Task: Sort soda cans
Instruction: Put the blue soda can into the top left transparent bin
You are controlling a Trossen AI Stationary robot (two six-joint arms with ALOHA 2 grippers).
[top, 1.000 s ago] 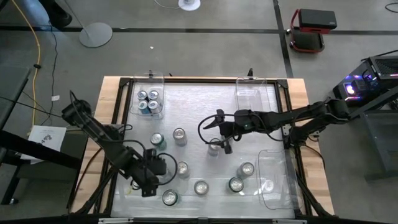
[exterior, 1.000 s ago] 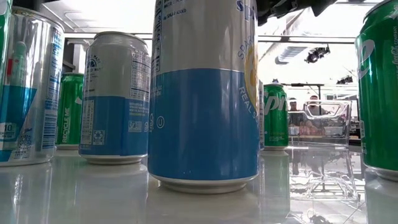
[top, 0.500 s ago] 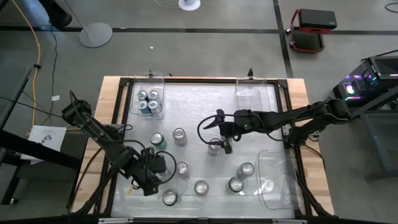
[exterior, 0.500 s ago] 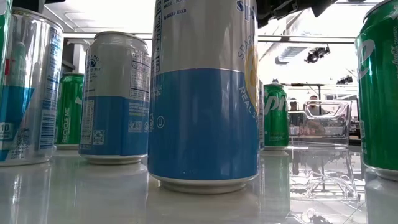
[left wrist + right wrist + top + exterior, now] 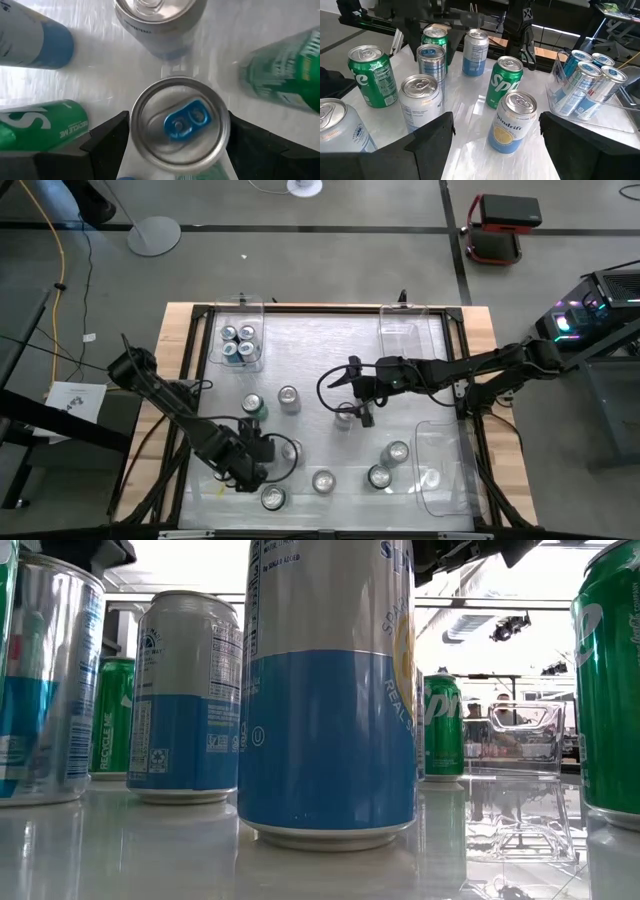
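Several soda cans stand upright on the white table top. My left gripper [image 5: 178, 150] [image 5: 266, 461] points down, open, over a slim silver-and-blue can with a blue tab [image 5: 180, 127] [image 5: 292, 451] [image 5: 40, 690]. Its two fingers stand on either side of the can's top, and no touch shows. My right gripper [image 5: 495, 150] [image 5: 351, 394] hangs open above the middle of the table, nearly level, facing a Spindrift can [image 5: 515, 122] that stands farther off. A clear bin [image 5: 238, 345] at the far left holds several silver-and-blue cans.
Green cans [image 5: 40, 131] [image 5: 285, 75], a silver can [image 5: 157, 20] and a blue-and-white can [image 5: 30, 37] crowd around the left gripper. A white can [image 5: 343, 417] stands just below the right gripper. An empty clear bin [image 5: 405, 330] sits far right, another [image 5: 445, 470] near right.
My left gripper has gone down and toward the table's right edge, turning a little, and now stands over the slim silver-and-blue can. Its dark shape has come into the top left of the low view. It stays open. No can has moved.
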